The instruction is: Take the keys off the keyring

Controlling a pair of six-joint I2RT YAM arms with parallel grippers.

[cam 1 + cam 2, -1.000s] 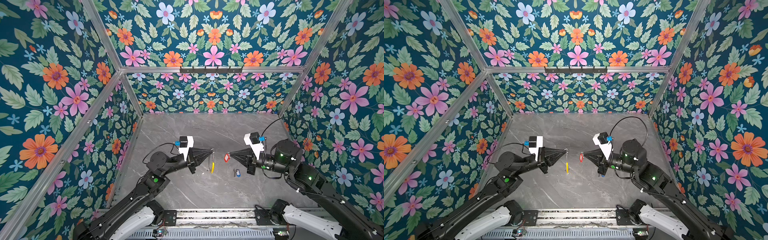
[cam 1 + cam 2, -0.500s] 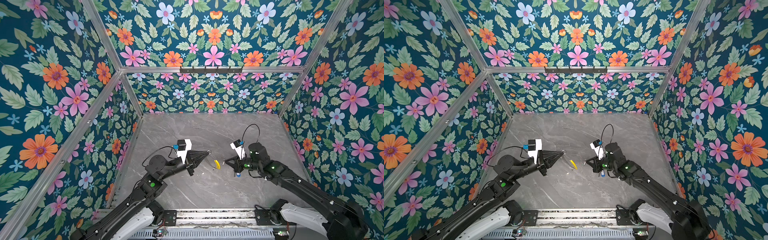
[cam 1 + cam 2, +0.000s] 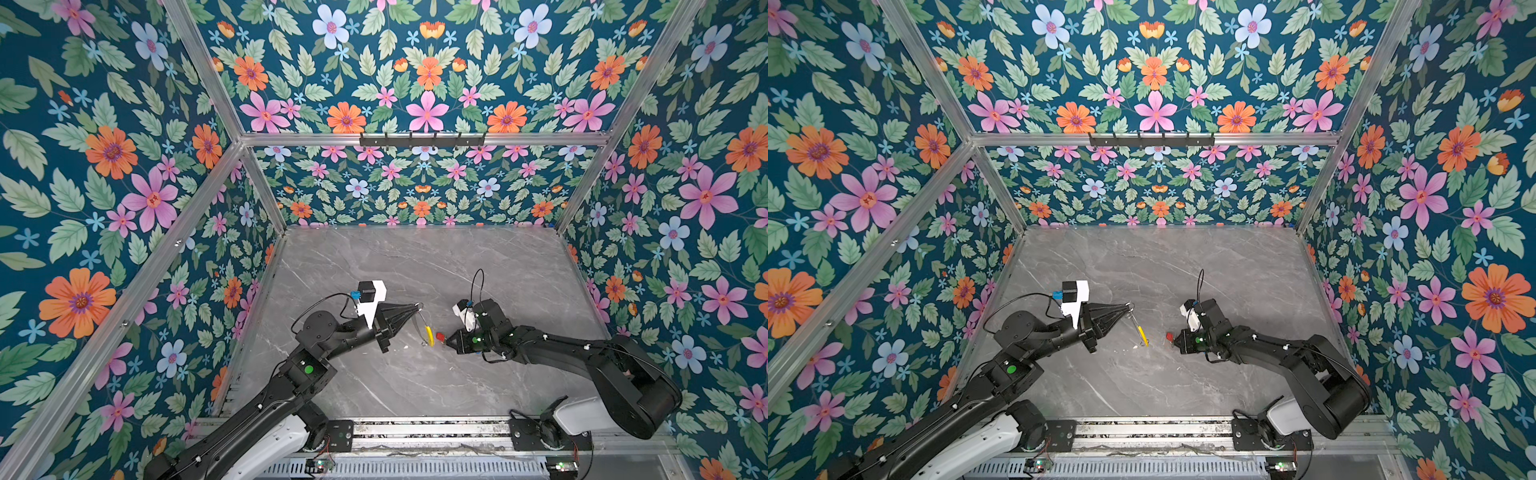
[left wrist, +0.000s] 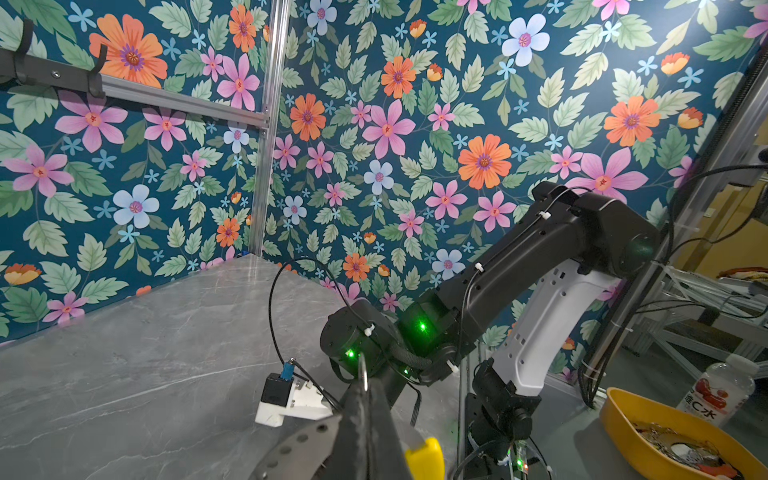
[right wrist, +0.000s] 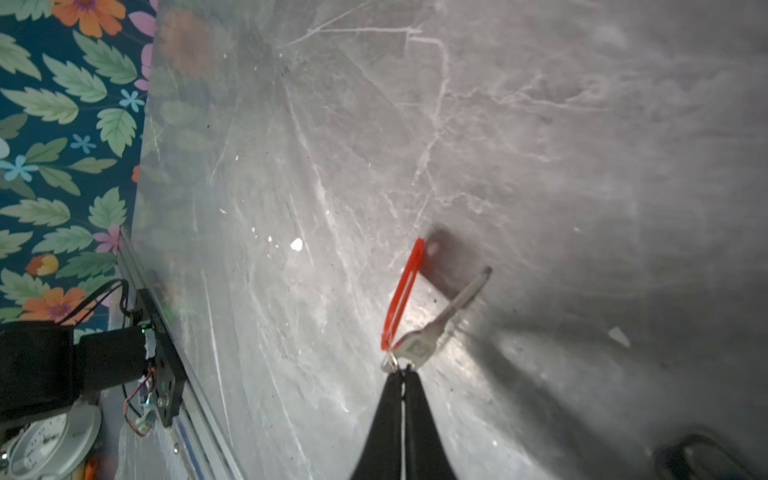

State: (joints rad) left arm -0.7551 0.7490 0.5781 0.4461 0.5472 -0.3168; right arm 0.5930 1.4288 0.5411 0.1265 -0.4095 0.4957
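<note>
In both top views my left gripper (image 3: 417, 308) (image 3: 1130, 306) is shut on the top edge of the keyring (image 3: 424, 328) (image 3: 1139, 328). The ring hangs edge-on below it, its yellow segment (image 3: 429, 336) (image 3: 1142, 333) low. In the left wrist view the jaws (image 4: 368, 386) pinch the flat grey hoop (image 4: 299, 444) beside a silver split ring (image 4: 363, 371). My right gripper (image 3: 447, 338) (image 3: 1177, 338) sits low over the table just right of the keyring. In the right wrist view its jaws (image 5: 401, 371), only a thin slit apart, hold the small ring of a silver key (image 5: 440, 322) with a red tag (image 5: 405, 291), whose tip reaches the table.
Grey marble table (image 3: 415, 395) inside floral walls. A black hook rail (image 3: 422, 139) runs along the back wall. A white speck (image 5: 296, 244) lies on the table near the key. Outside the cell, a yellow bowl (image 4: 619, 424) and a bottle (image 4: 721, 388) stand behind the right arm.
My right gripper has swung down and leftward with the red-tagged key, from raised to just above the table by the keyring. The left gripper has barely moved; the keyring has swung under it.
</note>
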